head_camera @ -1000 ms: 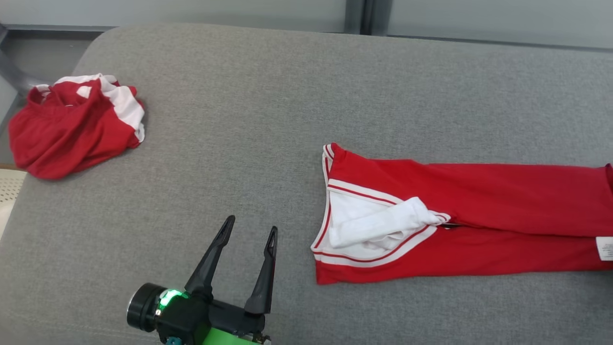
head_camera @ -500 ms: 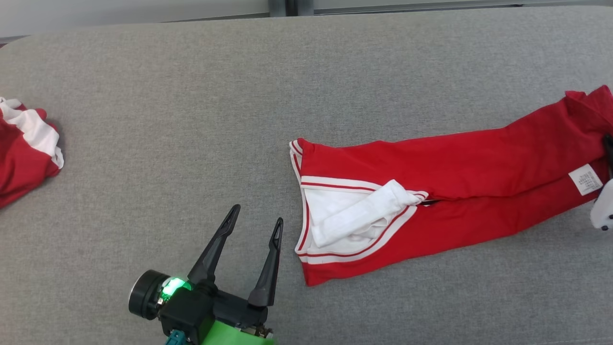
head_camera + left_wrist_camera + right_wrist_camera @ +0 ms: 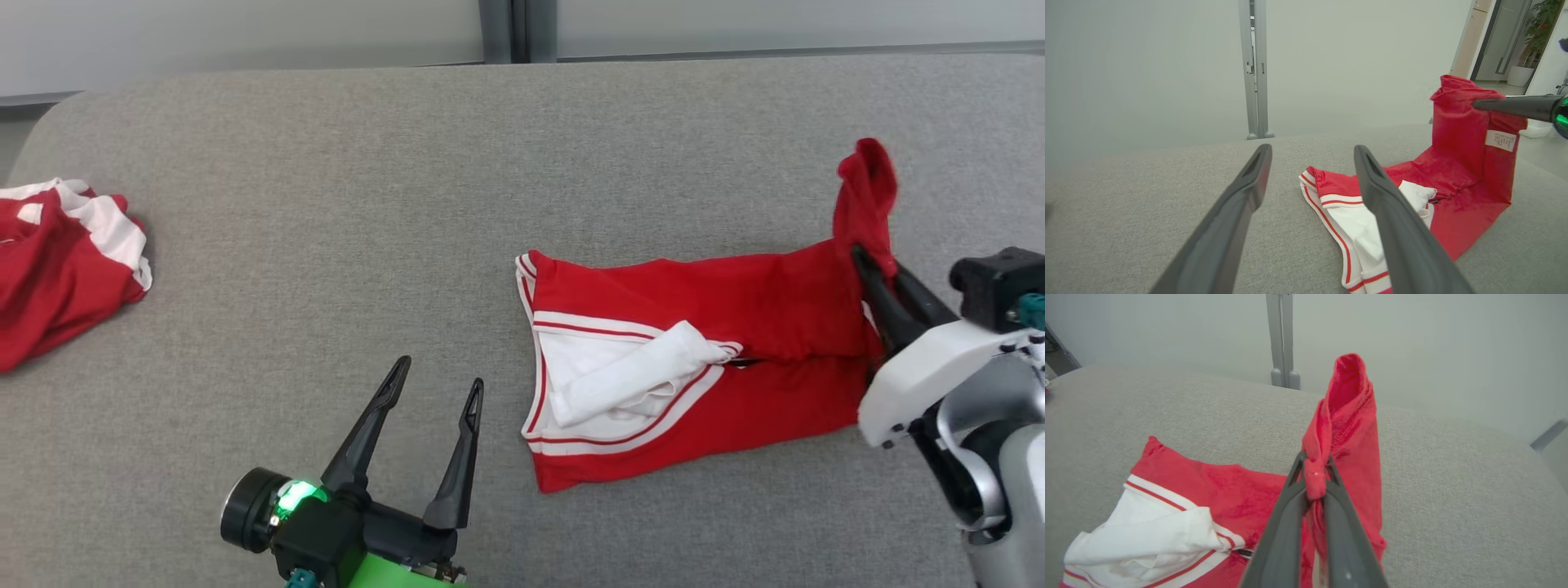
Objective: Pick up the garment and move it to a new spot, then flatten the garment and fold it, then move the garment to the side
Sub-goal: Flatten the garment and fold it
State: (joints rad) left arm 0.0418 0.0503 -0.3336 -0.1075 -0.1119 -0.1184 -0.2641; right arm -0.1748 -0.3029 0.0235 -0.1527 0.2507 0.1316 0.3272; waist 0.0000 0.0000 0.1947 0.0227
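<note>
Where the right gripper (image 3: pixel 873 261) meets the cloth, its two dark fingers are pressed together on a bunched red end of the garment (image 3: pixel 718 302), holding that end lifted off the grey cushion (image 3: pixel 326 204), with a loop of red fabric standing up above the fingertips. From that pinch the garment slopes down and leftward to lie flat on the cushion, right of centre in the head view, with white-and-red striped trim and a rolled white part (image 3: pixel 629 376) at its left end. A white label (image 3: pixel 1500 141) shows on the raised part. The left gripper (image 3: pixel 439 371) hovers near the cushion's front, fingers spread wide and holding nothing, just left of the striped end and apart from it. Well apart at the far left lies a second red-and-white garment (image 3: pixel 57 261), crumpled.
</note>
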